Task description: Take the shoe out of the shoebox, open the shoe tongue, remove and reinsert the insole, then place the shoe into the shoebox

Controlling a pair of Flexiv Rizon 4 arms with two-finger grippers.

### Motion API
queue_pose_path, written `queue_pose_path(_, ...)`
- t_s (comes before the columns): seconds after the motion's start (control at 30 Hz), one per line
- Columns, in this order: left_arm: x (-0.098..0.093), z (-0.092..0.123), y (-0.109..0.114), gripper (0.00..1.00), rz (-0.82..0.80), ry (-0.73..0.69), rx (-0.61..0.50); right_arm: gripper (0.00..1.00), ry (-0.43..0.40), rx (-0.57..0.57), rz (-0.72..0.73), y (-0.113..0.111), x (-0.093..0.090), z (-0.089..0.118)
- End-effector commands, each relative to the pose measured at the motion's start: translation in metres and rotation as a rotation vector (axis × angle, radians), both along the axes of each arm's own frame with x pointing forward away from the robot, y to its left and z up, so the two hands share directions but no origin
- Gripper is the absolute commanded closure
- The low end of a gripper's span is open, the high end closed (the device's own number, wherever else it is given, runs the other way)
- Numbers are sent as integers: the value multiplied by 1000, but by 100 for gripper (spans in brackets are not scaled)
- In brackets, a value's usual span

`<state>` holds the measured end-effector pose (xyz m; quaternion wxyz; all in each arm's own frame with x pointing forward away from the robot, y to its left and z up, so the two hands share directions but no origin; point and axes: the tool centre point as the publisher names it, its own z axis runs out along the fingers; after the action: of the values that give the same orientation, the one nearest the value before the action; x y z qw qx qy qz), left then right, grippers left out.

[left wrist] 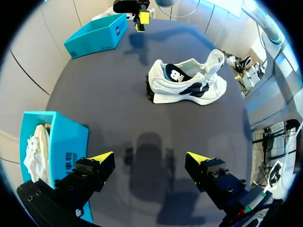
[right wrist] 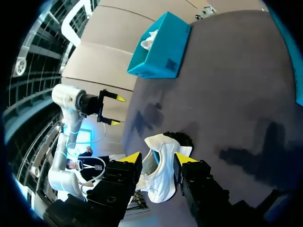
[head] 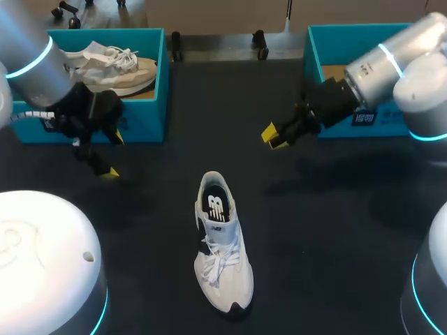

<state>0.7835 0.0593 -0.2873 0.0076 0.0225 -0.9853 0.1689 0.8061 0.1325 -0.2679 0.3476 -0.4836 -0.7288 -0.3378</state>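
While apart from shoe, left pincer wide, right pincer seemingly narrower; shoeboxes behind.

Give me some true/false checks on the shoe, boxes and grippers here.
1. The shoe stands on the table, outside the left shoebox and the right shoebox. True.
2. The left gripper is shut on the shoe. False: it is open, empty and apart from it.
3. The left shoebox holds a second shoe. True.
4. The right gripper holds the insole. False: it is open and empty; the insole sits in the shoe.
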Motion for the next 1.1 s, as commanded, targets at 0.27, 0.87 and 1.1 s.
queue_pose_path(0.27,10,18,27,0,-51,62,-17,57,52,-240,-39,10,14,19)
queue_pose_path(0.87,55,52,60,0,-187,120,-61,83,16,-445,-181,43,8,36)
queue_pose_path(1.1,76,67,79,0,-266,147,-45,100,38,-534,-251,67,3,39)
